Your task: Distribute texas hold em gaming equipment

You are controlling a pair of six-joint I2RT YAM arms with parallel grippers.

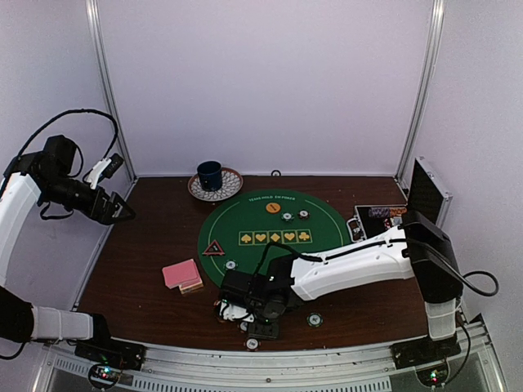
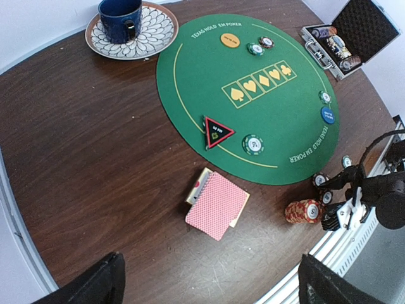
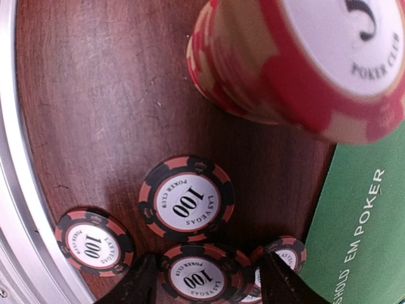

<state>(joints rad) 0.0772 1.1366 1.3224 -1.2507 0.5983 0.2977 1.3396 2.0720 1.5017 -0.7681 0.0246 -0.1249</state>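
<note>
— What lies around the right gripper (image 3: 205,278)?
— A dark wooden table (image 3: 95,95), with four black-and-red round poker chips marked 100 (image 3: 186,199) lying flat along the bottom of the right wrist view. A stack of red-and-cream poker chips (image 3: 297,63) stands upright in the upper right. The edge of the round green felt mat (image 3: 361,209) fills the lower right.
— Is it holding anything?
— Its fingers (image 3: 136,285) stand apart on either side of the lowest chip. Whether they pinch it, I cannot tell.
— And the arm?
— In the overhead view the white right arm (image 1: 359,265) reaches from the right edge to the bottom centre, its wrist low and covering the mat's near rim.
— The rest of the set?
— In the left wrist view, the pile of pink-backed playing cards (image 2: 216,204) lies at centre, just off the mat. The red-rimmed black triangle (image 2: 218,132) and a green-edged chip (image 2: 252,144) sit above it on the felt. The orange round button (image 2: 230,40) is at the top and the blue round button (image 2: 328,114) at the right. An open aluminium case (image 2: 345,38) sits in the upper right corner, and a dark blue mug (image 2: 120,18) stands on a patterned plate (image 2: 155,28) in the upper left.
— The left gripper (image 1: 122,211)?
— Raised at the left edge of the overhead view, well apart from the chips, jaws spread wide.
</note>
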